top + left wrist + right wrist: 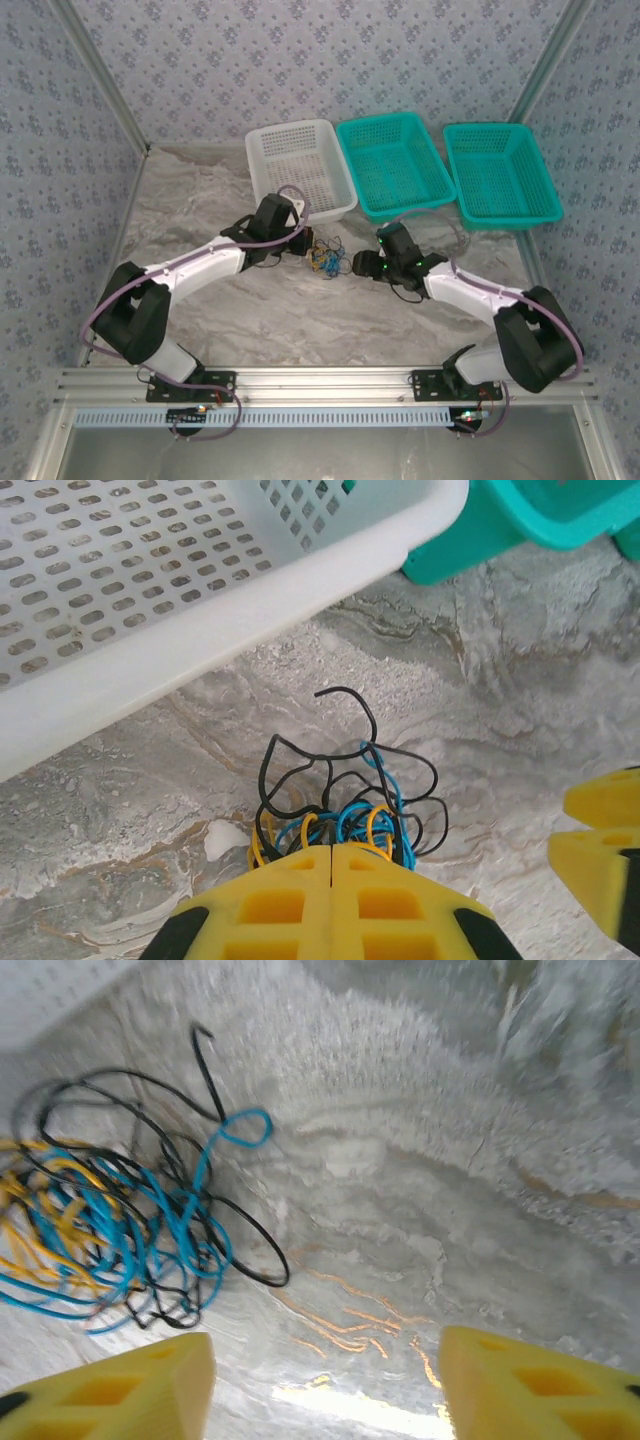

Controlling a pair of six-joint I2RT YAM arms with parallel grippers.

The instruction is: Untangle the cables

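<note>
Three tangled cables (352,820), one white basket (290,127), two teal baskets (385,122).

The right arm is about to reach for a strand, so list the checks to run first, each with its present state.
1. Left gripper shut at the edge of the cables: ok.
2. Strand pinched in the left gripper: cannot tell, its fingers hide it.
3. Right gripper open, nothing between its fingers: ok.
4. Black, yellow and blue strands separated: not ok, one knot.
5. Free black end sticking out to grab: ok.
6. White basket apart from the cables: ok.
</note>
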